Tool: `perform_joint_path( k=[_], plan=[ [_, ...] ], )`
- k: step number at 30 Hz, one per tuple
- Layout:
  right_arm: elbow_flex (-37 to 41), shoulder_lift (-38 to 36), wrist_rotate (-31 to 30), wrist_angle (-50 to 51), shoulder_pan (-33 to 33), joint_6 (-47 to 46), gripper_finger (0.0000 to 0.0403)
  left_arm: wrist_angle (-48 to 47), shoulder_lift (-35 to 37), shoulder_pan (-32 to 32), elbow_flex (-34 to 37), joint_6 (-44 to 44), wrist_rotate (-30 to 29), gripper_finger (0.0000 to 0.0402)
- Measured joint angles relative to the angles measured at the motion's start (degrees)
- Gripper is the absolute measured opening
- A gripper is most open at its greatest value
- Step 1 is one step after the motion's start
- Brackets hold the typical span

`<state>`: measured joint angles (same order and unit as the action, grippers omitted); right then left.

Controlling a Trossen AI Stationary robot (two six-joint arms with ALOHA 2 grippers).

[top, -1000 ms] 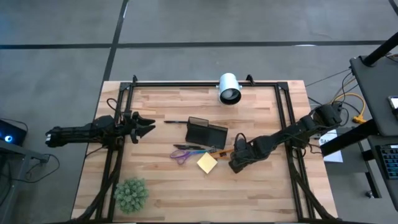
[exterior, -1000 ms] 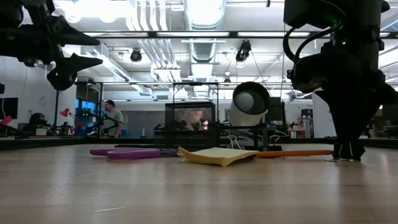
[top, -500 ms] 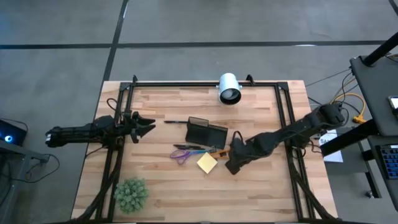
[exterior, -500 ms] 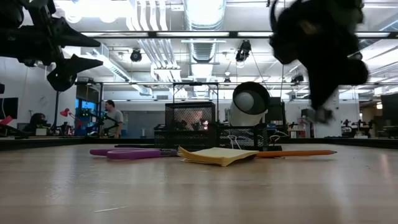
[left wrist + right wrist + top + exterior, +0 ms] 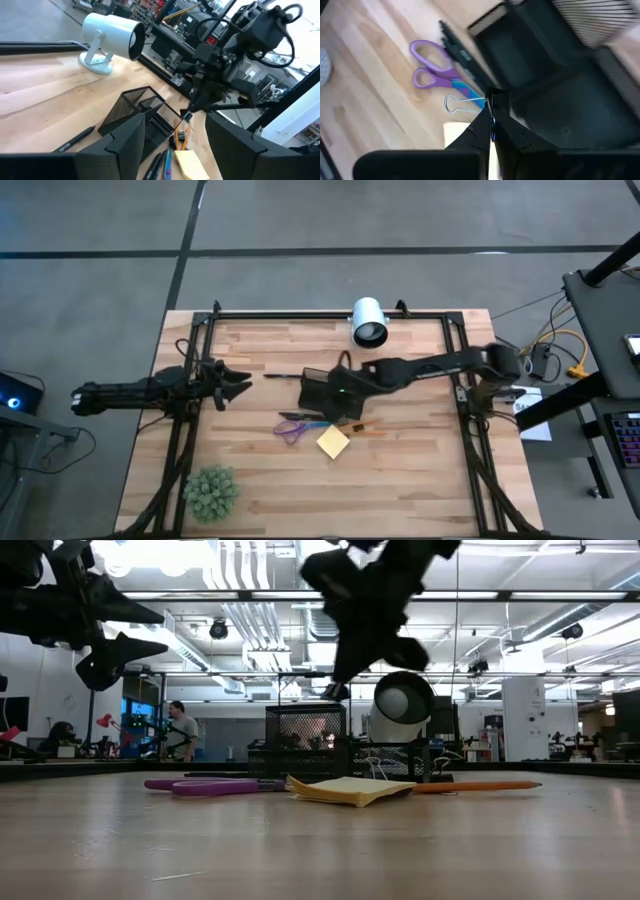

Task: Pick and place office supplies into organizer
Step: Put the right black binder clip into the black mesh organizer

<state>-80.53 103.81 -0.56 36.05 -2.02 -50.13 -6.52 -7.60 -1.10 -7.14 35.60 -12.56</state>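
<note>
The black mesh organizer (image 5: 345,402) stands mid-table. My right gripper (image 5: 336,388) hangs above its left part, shut on a tiny dark clip (image 5: 495,98); the low view shows its tips (image 5: 336,690) just above the mesh back (image 5: 305,740). Purple-handled scissors (image 5: 292,427), the yellow sticky pad (image 5: 333,442) and the orange pencil (image 5: 367,427) lie flat just near of the organizer. A black pen (image 5: 283,376) lies to its left. My left gripper (image 5: 236,385) hovers open over the table's left side. My right gripper pinches the clip's dark body (image 5: 495,102) between its two fingertips (image 5: 481,125), coming from above and pointing down. The clip is lifted clear over the organizer's compartments (image 5: 545,85). A wire loop (image 5: 457,104) sticks out sideways from it.
A white cylindrical lamp (image 5: 368,322) stands at the far edge behind the organizer. A fuzzy green plant ball (image 5: 210,492) sits at the near left. More wire clips (image 5: 375,768) lie beside the organizer. Bare wood shows near and right of the items.
My right gripper has risen from the table by the pencil's right end and swung toward the table's left and far side, ending above the organizer with its fingers now shut. The things on the table have stayed put.
</note>
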Motion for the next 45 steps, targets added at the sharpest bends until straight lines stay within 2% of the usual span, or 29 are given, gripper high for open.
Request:
perform_joint_path(
  k=[5, 11, 19, 23, 30, 36, 39, 45],
  plan=[
    [-5.4, 5.9, -0.1, 0.2, 0.0, -5.3, 0.0008, -0.1, -1.7, 0.0, 0.0, 0.0, 0.0, 0.0195],
    [-10.5, 10.8, -7.7, -0.1, 0.0, -16.7, 0.0009, -0.2, -3.4, 0.0, 0.1, 0.0, 0.0, 0.0195],
    [-15.2, 16.2, -8.9, 1.0, -0.1, -25.0, 0.0009, 0.0, -4.7, 0.0, 0.1, 0.0, 0.0, 0.0195],
    [-16.2, 18.4, -13.9, 1.5, -0.2, -31.5, 0.0009, -0.1, -5.1, 0.0, 0.1, 0.0, 0.0, 0.0195],
    [-18.1, 19.0, -18.1, 10.6, -0.5, -37.2, 0.0009, 0.0, -5.0, 0.0, 0.1, 0.0, 0.1, 0.0195],
    [-17.7, 19.0, -14.9, 11.7, -0.9, -36.9, 0.0009, 0.0, -5.1, 0.0, 0.1, -0.5, 0.2, 0.0195],
    [-17.3, 19.1, -15.7, 12.1, -1.5, -36.8, 0.0016, 0.0, -5.0, 0.0, 0.2, -0.5, 0.2, 0.0195],
    [-17.2, 19.1, -17.8, 14.8, -2.8, -34.1, 0.0073, -0.1, -5.0, 0.0, 0.2, -0.5, 0.3, 0.0195]
  ],
)
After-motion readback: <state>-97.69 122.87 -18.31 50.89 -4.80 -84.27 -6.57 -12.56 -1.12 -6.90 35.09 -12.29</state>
